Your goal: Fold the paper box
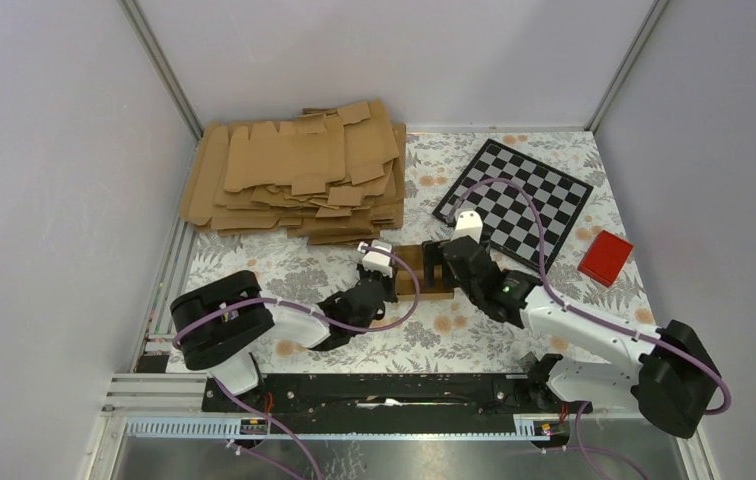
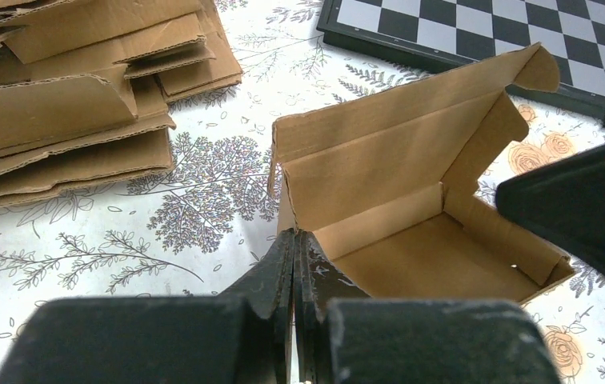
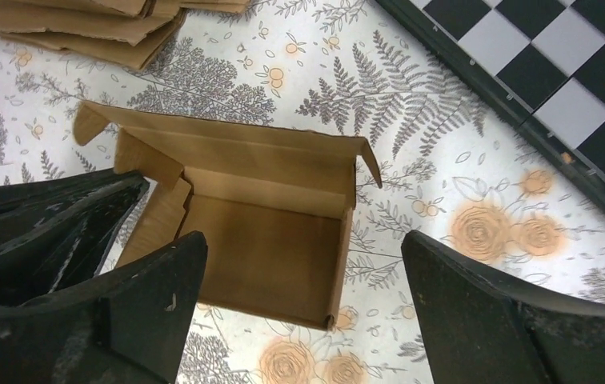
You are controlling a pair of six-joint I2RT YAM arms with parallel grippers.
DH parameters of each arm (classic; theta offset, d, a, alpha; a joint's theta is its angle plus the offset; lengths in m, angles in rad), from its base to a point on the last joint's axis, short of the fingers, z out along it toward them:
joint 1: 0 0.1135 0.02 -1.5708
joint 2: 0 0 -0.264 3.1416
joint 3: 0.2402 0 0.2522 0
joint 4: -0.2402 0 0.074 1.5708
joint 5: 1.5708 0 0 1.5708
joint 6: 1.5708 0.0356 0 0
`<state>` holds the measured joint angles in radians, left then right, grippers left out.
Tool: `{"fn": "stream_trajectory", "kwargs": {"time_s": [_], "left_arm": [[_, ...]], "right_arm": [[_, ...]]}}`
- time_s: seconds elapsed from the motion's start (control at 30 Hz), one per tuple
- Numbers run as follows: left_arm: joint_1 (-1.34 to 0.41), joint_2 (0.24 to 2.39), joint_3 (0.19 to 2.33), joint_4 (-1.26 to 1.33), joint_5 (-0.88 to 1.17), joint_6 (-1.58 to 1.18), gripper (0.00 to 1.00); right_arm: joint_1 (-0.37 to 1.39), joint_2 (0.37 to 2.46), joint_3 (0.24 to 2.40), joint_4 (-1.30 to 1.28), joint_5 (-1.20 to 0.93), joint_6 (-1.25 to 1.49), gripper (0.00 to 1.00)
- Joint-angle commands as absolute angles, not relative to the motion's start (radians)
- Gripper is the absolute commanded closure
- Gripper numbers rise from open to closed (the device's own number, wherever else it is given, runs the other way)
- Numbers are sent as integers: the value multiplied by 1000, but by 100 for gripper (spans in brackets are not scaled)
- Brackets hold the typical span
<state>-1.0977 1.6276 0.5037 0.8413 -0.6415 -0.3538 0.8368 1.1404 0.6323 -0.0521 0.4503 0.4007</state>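
Pinching paper box [image 2: 411, 264] wall, left tool [image 2: 294, 260] closed; right tool [image 3: 303, 244] spread over box.

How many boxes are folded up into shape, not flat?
1: the paper box, lid open, just in front of the chessboard. The pile of blanks at far left looks flat but could hide another.

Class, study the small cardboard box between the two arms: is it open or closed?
Open. On the paper box the lid stands raised, and the empty inside shows in both wrist views.
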Motion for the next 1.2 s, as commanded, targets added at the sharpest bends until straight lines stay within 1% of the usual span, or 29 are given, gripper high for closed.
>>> {"fn": "stream_trajectory", "kwargs": {"time_s": [0.0,0.17,0.3,0.37,0.5,0.6,0.73,0.8,0.83,0.93,0.97,1.07,1.17], "left_arm": [[-1103,1643,532,851,-642,-313,100],[-1103,1639,523,863,-604,-304,100],[-1103,1615,483,887,-581,-307,100],[-1103,1604,463,907,-567,-308,100],[-1104,1576,448,914,-543,-317,100],[-1102,1542,454,862,-528,-343,100],[-1076,1473,511,636,-463,-406,99],[-1053,1436,528,543,-397,-435,94],[-1039,1414,525,516,-368,-448,90],[-977,1343,504,478,-255,-481,61],[-939,1319,505,463,-218,-488,57],[-853,1287,544,399,-100,-481,48],[-798,1301,620,322,-8,-445,42]], "right_arm": [[844,1138,796,-286,425,279,0],[844,1215,931,-395,314,155,0],[844,1311,1031,-494,320,149,0],[842,1331,1052,-501,329,161,0],[838,1337,1084,-503,268,145,0],[839,1360,1132,-537,259,92,1],[839,1419,1203,-595,237,44,0],[839,1451,1225,-597,233,41,0],[839,1463,1236,-595,243,43,0],[837,1495,1270,-595,293,73,0],[835,1495,1273,-589,294,86,0],[822,1464,1254,-548,300,135,0],[780,1430,1238,-536,283,187,1]]}}
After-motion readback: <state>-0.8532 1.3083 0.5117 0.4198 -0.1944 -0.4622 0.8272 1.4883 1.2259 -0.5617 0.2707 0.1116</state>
